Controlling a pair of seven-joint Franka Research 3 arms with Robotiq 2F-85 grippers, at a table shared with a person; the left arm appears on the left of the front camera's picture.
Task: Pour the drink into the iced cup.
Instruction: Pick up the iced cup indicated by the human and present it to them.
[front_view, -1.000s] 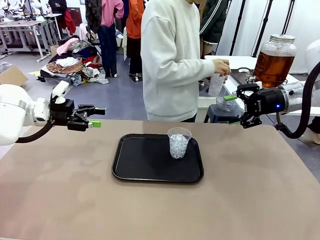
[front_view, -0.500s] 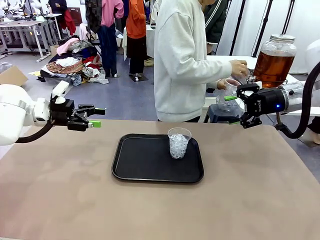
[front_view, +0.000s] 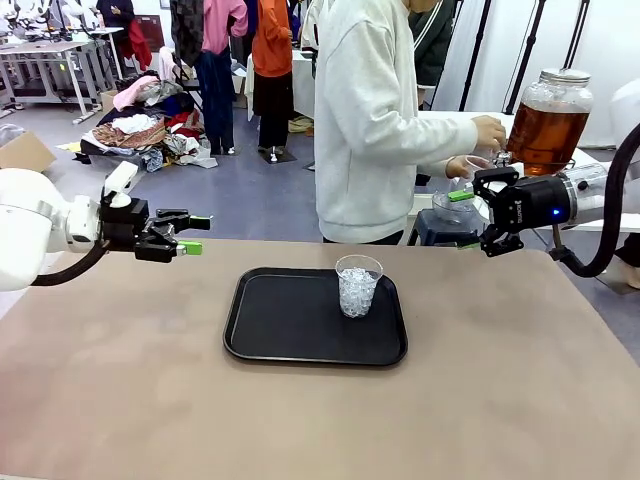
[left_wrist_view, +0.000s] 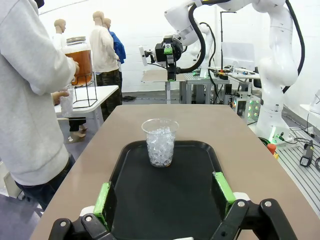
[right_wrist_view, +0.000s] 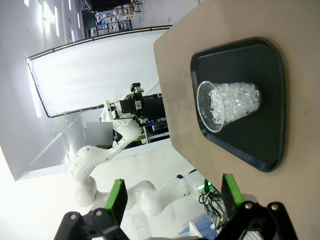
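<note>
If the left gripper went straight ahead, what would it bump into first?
Probably the iced cup on the black tray: it sits straight ahead, between the left gripper's fingers. Height is hard to judge, so it might pass above.

We see a clear, glossy plastic cup (front_view: 358, 285) on a black tray (front_view: 280, 330) with a dull, smooth finish. The desk (front_view: 500, 390) looks matt and faintly mottled. The jar (front_view: 548, 125) is shiny glass; the person's sweater (front_view: 365, 130) soft cloth.
</note>
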